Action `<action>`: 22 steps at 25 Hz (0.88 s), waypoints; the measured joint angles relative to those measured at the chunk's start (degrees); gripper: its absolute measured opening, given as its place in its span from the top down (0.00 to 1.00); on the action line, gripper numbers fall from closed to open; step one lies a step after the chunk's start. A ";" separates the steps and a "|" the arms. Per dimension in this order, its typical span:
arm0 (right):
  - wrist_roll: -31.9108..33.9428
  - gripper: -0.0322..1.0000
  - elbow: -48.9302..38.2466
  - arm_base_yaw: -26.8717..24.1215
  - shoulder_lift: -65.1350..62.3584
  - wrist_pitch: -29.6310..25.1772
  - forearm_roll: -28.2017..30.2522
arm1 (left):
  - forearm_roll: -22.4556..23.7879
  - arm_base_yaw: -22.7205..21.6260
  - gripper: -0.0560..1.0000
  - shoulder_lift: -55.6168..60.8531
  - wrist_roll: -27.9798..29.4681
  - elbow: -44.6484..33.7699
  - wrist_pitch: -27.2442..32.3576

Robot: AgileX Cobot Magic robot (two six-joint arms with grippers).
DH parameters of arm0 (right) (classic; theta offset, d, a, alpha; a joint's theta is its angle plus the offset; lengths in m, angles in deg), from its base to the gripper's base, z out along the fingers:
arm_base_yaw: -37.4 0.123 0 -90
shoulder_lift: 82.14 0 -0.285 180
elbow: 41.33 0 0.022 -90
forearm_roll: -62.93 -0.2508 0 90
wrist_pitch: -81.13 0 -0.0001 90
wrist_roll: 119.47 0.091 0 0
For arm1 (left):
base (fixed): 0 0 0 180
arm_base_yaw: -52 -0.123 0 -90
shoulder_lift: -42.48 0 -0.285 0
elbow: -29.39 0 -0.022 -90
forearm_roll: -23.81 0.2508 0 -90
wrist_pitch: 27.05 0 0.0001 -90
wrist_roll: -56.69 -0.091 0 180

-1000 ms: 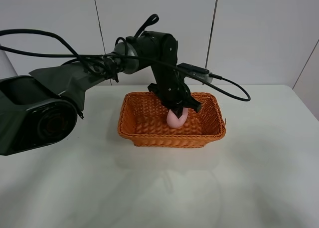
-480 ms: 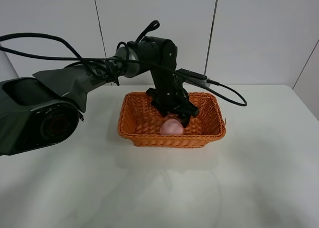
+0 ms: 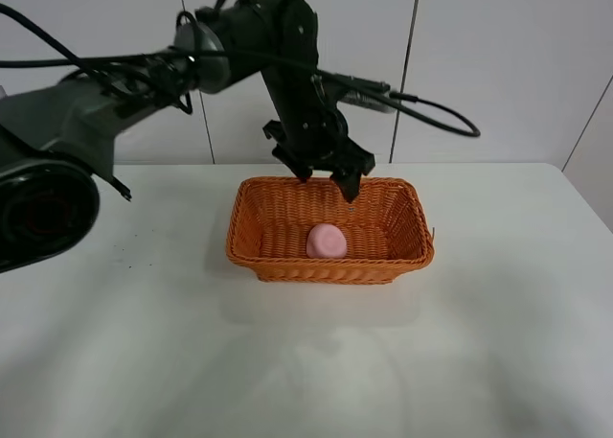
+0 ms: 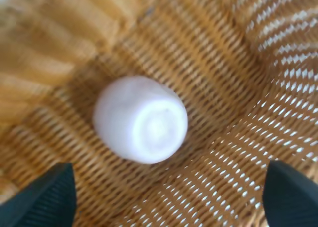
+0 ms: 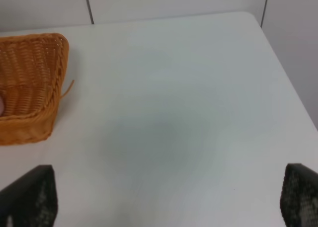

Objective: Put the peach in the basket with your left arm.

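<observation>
Bright, even light; blurred left-wrist view

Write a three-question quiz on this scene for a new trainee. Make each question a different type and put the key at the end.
1. True or false: the peach lies on the floor of the basket, with no finger touching it.
2. Pick one. The left gripper is:
A. shut on the peach
B. open and empty, above the basket
C. pressed against the basket's rim
3. Fill in the blank: in the right wrist view, the right gripper is open above the bare white ___, with the basket off to one side.

Key
1. True
2. B
3. table
</observation>
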 joint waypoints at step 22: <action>0.00 0.30 0.00 0.00 0.00 0.00 0.00 | 3.47 -29.02 0.12 2.58 -1.51 -5.29 -0.05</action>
